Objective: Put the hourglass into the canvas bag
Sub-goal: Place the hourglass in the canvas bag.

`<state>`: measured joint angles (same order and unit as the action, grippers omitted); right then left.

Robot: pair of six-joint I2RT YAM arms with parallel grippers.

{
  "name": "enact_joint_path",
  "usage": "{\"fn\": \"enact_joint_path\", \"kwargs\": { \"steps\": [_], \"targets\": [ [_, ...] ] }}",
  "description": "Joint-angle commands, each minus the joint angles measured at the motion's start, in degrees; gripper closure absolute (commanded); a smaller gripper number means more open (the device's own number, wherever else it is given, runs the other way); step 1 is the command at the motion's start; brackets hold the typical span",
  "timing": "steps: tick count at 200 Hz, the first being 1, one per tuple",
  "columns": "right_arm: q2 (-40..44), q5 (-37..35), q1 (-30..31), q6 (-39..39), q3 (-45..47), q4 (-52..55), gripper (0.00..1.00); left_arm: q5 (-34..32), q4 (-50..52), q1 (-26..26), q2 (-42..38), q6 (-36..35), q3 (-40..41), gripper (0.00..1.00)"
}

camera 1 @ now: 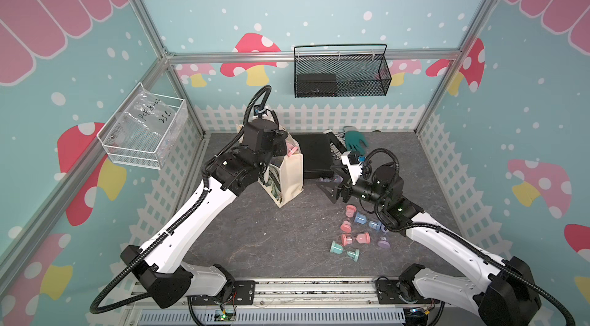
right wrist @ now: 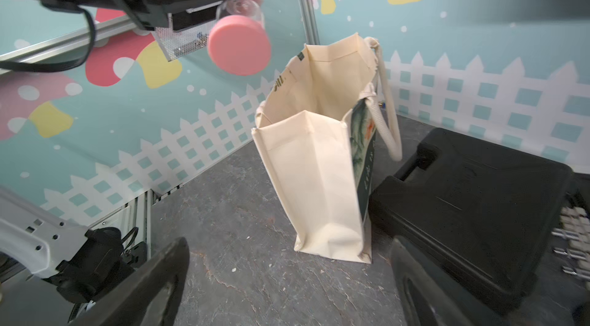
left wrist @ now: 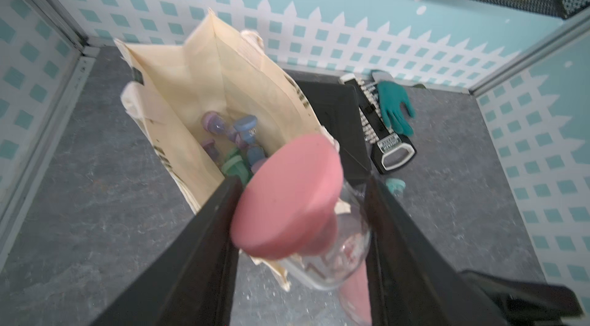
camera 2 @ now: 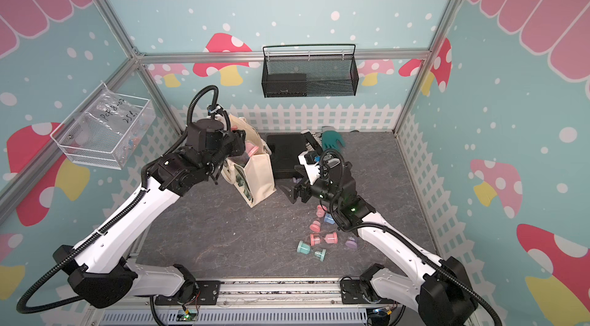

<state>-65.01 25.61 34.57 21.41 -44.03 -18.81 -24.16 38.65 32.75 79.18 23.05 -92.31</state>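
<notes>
A: Grey slate tabletop, mushroom-print walls. State of left fingers?
B: Clamped on the pink hourglass. The left gripper holds it above the open mouth of the canvas bag.
A: And the right gripper?
B: Jaws wide apart, empty, near the black case.

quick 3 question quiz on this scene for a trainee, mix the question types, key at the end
1. True or false: the right claw is shut on a handle of the canvas bag.
2. Where is the pink hourglass? A in the right claw; B at the bottom of the canvas bag; C held in the left claw, up by the bag's opening.
3. Name the dark flat thing that lies beside the bag.
Key: 1 false, it is open and empty; 2 C; 3 the black case.
</notes>
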Motion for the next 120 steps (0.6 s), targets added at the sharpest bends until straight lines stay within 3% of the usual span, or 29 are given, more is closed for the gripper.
{"fn": "enact_joint_path", "kwargs": {
  "steps": [1, 25, 120],
  "targets": [
    [-2.1, 0.8, 1.5, -1.6, -2.4, -3.6, 0.0, 6.3, 2.3, -4.8, 2.9, -2.8, -2.4, 0.65],
    [-4.5, 1.8, 2.3, -1.8, -3.9, -5.7, 0.0, 12.2, 2.7, -9.0, 7.1, -2.9, -5.0, 0.67],
    [-8.1, 1.7, 2.7, -3.2, -6.3, -7.4, 0.01, 18.5, 6.3, -18.2, 25.5, -4.2, -15.0, 0.69]
  ]
}}
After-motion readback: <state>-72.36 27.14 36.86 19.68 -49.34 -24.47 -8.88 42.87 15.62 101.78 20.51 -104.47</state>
